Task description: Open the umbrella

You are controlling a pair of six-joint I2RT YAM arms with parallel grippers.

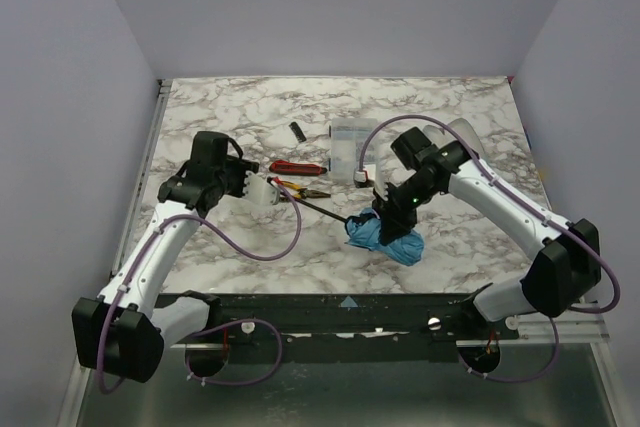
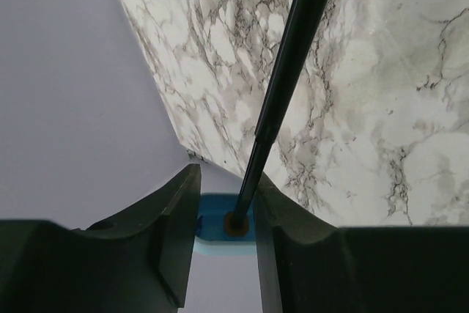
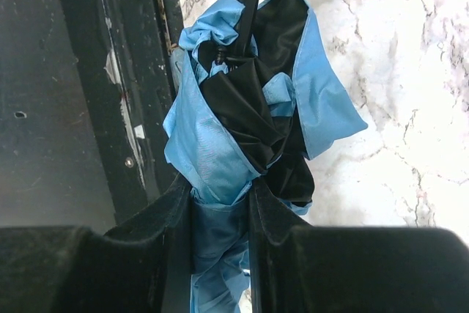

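Holding the compact sky-blue fabric umbrella [image 1: 392, 239] at frame centre: my left gripper [image 2: 226, 203] is part open at its light-blue handle [image 2: 212, 226], my right gripper [image 3: 220, 207] pinches the bunched canopy [image 3: 220, 144]. Thin black shaft [image 2: 293, 56] extended; canopy not yet spread.

Crumpled sky-blue cloth umbrella [image 3: 212, 152], smooth black shaft [image 2: 288, 71], glossy marbled table [image 1: 220, 107].

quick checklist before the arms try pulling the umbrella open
1. left gripper shut on the handle: not ok, it is still part open
2. right gripper shut on the canopy: ok
3. shaft extended straight out of the handle: ok
4. canopy spread: not ok, it is bunched and crumpled
5. right gripper on the sliding runner and not only cloth: cannot tell, the fabric hides it
6. pliers clear of the shaft: cannot tell, they lie right beside it
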